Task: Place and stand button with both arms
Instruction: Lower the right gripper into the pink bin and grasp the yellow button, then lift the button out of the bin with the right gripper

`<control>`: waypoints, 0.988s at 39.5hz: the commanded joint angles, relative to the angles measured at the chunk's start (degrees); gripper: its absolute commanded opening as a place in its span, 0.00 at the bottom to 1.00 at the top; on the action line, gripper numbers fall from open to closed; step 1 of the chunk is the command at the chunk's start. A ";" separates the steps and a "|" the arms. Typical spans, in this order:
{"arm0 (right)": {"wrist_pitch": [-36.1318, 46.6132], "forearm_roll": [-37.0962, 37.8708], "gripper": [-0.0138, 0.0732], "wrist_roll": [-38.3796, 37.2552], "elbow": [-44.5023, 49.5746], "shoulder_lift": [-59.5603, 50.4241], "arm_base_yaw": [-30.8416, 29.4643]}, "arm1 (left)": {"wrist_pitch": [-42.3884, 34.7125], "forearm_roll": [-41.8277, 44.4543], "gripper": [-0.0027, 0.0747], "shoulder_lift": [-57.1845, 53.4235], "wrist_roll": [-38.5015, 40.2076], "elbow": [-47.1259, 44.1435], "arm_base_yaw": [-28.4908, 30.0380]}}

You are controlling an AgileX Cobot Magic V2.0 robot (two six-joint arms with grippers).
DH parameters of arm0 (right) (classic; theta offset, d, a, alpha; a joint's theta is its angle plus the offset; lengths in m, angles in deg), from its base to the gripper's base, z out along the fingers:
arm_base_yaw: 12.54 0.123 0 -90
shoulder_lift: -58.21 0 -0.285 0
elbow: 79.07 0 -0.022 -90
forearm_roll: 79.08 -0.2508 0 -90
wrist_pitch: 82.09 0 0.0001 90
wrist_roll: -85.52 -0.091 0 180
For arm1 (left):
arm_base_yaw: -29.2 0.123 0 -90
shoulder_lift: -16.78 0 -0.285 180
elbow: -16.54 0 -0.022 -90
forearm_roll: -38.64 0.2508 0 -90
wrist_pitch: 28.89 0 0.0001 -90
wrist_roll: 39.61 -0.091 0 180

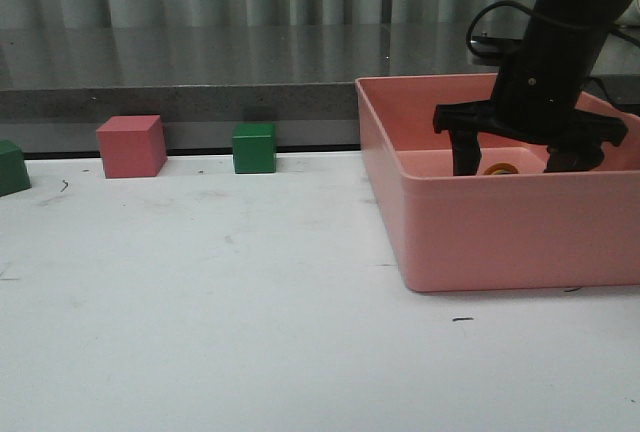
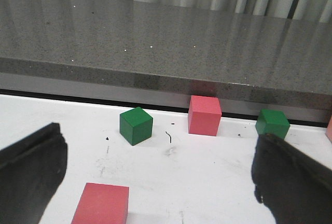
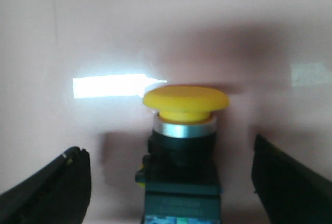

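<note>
While the white table point(image 1: 200, 292) spread broad below, the pink bin point(image 1: 480, 232) took up the ground around the right gripper point(image 1: 515, 157), whose black arm reached down inside its walls. From the front the bin's near wall hid most of what lay between the jaws, leaving only a sliver of yellow-orange cap showing there. Well apart from those jaws stood a pink cube point(image 1: 131, 146) and a green cube point(image 1: 254, 147) along the table's far edge, with another green block point(image 1: 12, 166) farther still.

The right jaws stood wide apart, touching nothing. Between them, clear of both fingers point(image 3: 52, 190), sat the button point(image 3: 182, 146), its yellow cap nearest the bin floor beyond and its black body and bluish-green base toward the camera.

The left gripper point(image 2: 155, 182) also gaped wide and held nothing; a pink cube point(image 2: 101, 203) lay on the table well below its fingers point(image 2: 31, 169).
</note>
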 commanded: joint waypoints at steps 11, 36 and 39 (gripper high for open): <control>-0.71 0.79 0.49 -0.42 -2.01 -2.78 -0.02 | -4.04 -0.06 0.93 0.77 0.11 2.11 0.04; -5.41 0.79 0.44 -0.42 -2.90 -19.33 1.93 | -4.04 -0.06 0.93 0.77 0.11 2.11 0.04; -9.29 0.79 0.44 -0.42 -5.10 -19.74 3.68 | -4.04 -0.06 0.93 0.77 0.11 2.11 0.04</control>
